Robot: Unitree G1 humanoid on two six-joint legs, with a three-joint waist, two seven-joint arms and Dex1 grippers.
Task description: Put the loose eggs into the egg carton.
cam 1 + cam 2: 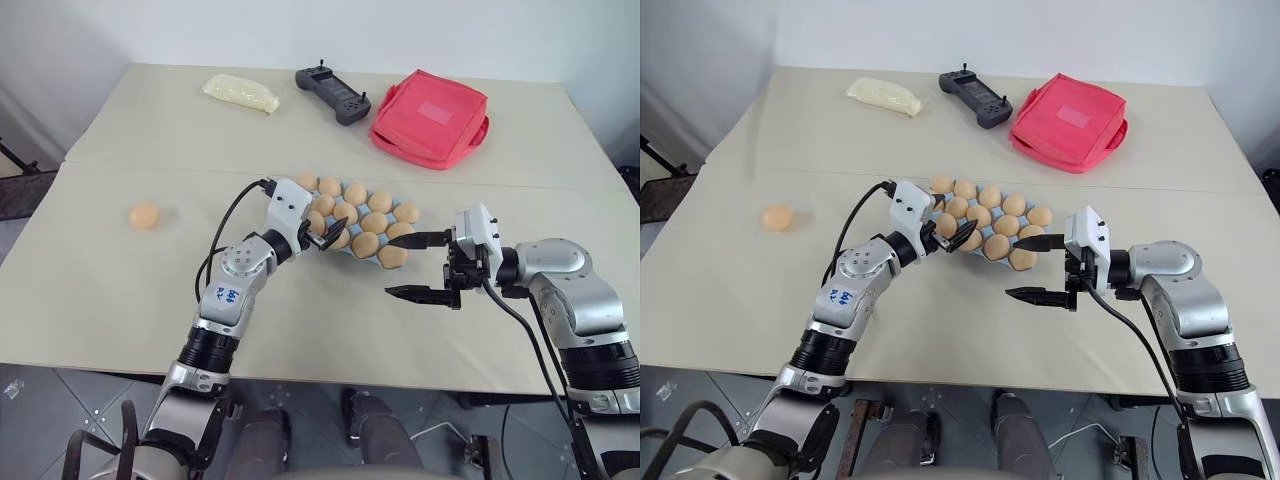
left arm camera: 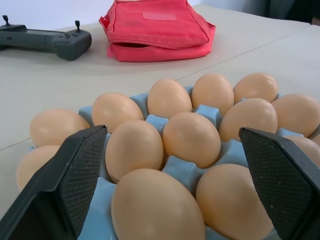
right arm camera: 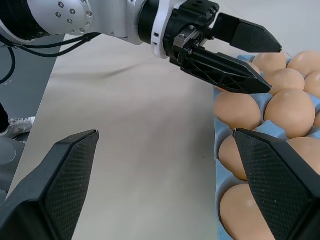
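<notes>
Egg carton sits centre frame on the beige tabletop, light blue, its cups packed with tan eggs in rows; one loose egg lies alone at left of frame, well apart from the carton; left tool is at the carton's near-left corner, fingers spread wide, nothing between them, hovering just over the nearest eggs; from the left wrist view its two black pads straddle the front rows of eggs with clear gaps on both sides; can't tell if a fingertip touches a shell; right tool is just right of the carton's near end, pointing toward frame left, also wide and empty, one finger level with the carton edge, the other lower toward the bottom of the frame over bare tabletop; the right wrist view shows the left tool's open fingers over the carton corner; upper part of frame: pale yellow packet upper left, black controller top centre, red bag upper right, all well behind the carton.
</notes>
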